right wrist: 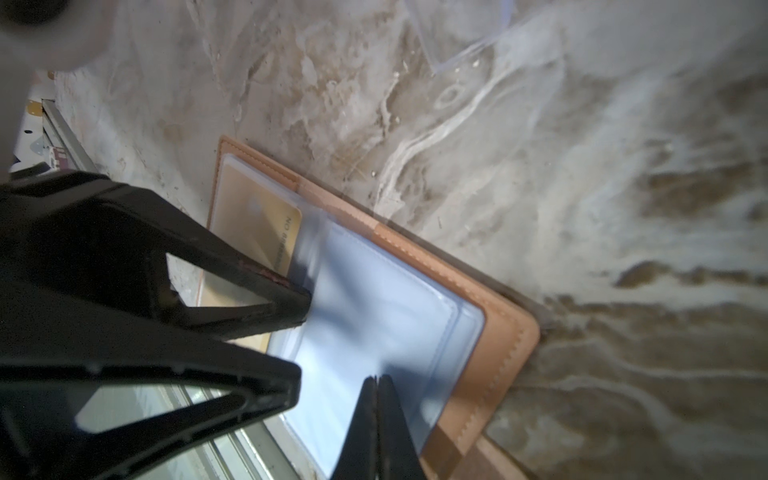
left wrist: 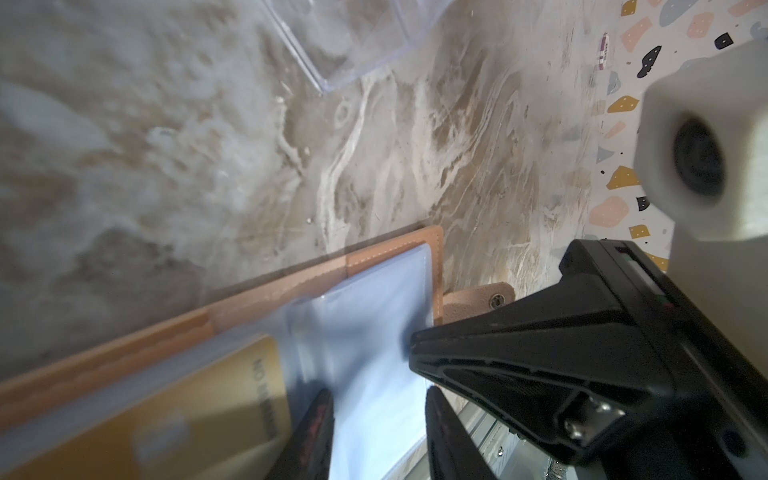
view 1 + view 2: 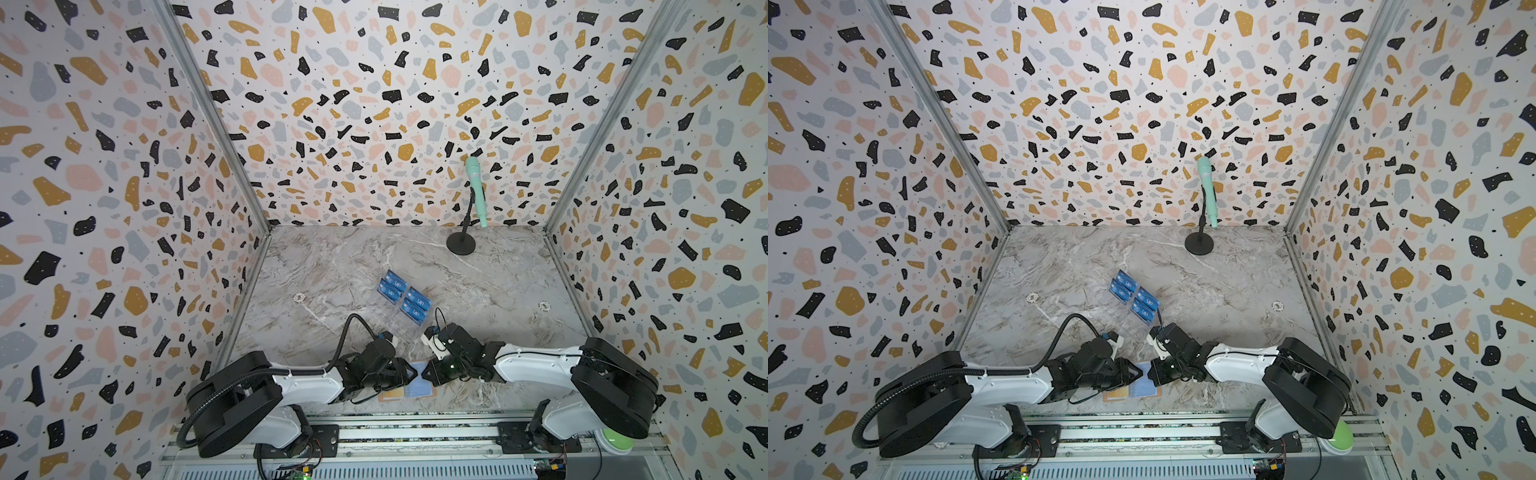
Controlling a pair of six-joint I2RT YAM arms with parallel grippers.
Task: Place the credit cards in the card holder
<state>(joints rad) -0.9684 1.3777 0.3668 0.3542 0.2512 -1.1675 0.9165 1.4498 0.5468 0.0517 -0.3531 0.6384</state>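
Observation:
The card holder (image 3: 409,390) (image 3: 1131,392) lies open near the table's front edge, salmon-pink with clear sleeves (image 1: 374,316) and a snap tab (image 2: 478,301). A gold card (image 2: 199,415) (image 1: 257,224) sits in its left sleeve. Several blue VIP credit cards (image 3: 392,284) (image 3: 1145,305) stand in the clear stand behind. My left gripper (image 2: 378,432) (image 3: 415,372) is open, its fingers (image 1: 291,295) apart over a pale sleeve. My right gripper (image 1: 376,380) (image 3: 423,372) is shut, its tips on the right-hand sleeve. Whether either pinches a sleeve leaf is unclear.
The transparent tiered stand (image 3: 390,324) sits just behind both grippers. A mint microphone (image 3: 473,187) on a black round base (image 3: 461,243) stands at the back right. The metal rail (image 3: 415,432) runs along the front edge, and patterned walls close three sides.

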